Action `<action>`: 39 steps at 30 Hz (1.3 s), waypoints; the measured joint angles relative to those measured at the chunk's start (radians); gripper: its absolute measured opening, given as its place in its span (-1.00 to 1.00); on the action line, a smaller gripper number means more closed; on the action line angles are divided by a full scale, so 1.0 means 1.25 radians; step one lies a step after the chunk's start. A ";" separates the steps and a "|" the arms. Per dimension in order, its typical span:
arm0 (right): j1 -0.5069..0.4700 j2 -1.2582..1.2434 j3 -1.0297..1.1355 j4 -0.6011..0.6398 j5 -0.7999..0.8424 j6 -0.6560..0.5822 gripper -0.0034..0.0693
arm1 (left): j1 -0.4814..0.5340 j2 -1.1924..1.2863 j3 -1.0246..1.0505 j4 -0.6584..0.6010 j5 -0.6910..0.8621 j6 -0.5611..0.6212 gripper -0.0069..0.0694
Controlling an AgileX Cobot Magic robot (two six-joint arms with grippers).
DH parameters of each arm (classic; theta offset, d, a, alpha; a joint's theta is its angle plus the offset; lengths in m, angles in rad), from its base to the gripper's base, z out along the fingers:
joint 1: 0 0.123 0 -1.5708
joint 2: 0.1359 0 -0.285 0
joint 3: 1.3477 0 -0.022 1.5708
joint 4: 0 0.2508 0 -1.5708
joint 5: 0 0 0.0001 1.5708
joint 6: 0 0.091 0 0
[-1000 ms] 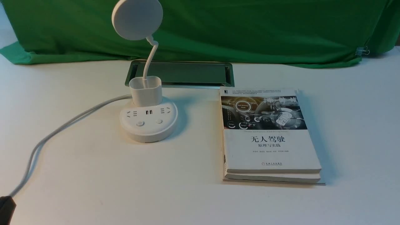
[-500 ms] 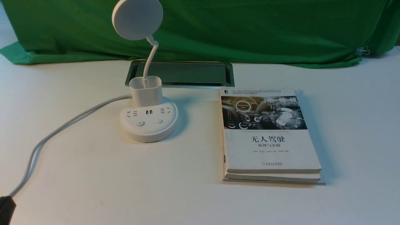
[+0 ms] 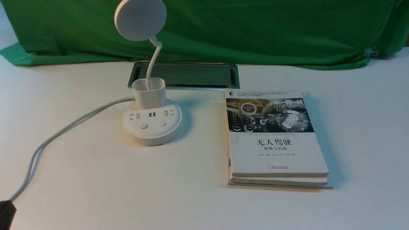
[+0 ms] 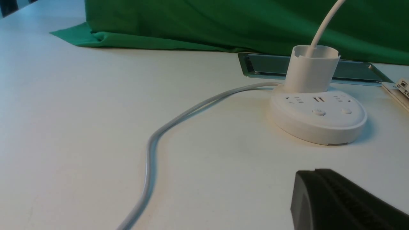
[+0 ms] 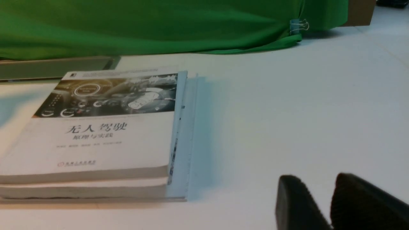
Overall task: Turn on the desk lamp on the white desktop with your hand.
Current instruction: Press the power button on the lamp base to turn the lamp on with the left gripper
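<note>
Our gripper fingers, dark and plain

The left gripper (image 4: 314, 171) shows us matte black-grey fingers with angular edges, straight-cut tips and flat faces. The right gripper (image 5: 316, 177) gives us two separate dark fingers with rounded tips; they are blurred, so we cannot make out finer surface detail on them.

White lamp (image 3: 152, 127), seemingly plain green cloth (image 3: 255, 32)
</note>
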 joint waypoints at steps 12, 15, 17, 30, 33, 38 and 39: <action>0.000 0.000 0.000 0.000 -0.001 0.000 -0.26 | 0.000 0.000 0.000 0.028 -0.032 0.000 -0.81; 0.000 0.000 0.000 0.000 -0.001 0.000 -0.26 | 0.000 0.000 0.000 0.028 -0.158 0.000 -0.81; 0.000 0.000 0.000 0.000 -0.001 0.000 -0.26 | 0.000 0.000 0.000 0.028 -0.259 0.000 -0.81; 0.000 0.000 0.000 0.000 -0.001 0.000 -0.26 | 0.000 0.000 0.000 0.102 -0.663 -0.049 -0.81; 0.000 0.000 0.000 0.000 0.000 0.000 -0.26 | 0.000 0.000 0.000 0.087 -0.781 -0.143 -0.81; 0.000 0.000 0.000 0.000 0.000 0.000 -0.25 | 0.000 0.021 -0.098 0.080 -0.735 -0.214 -0.81; 0.000 0.000 0.000 0.000 0.000 0.000 -0.25 | 0.000 0.049 -0.185 0.087 -0.642 -0.220 -0.81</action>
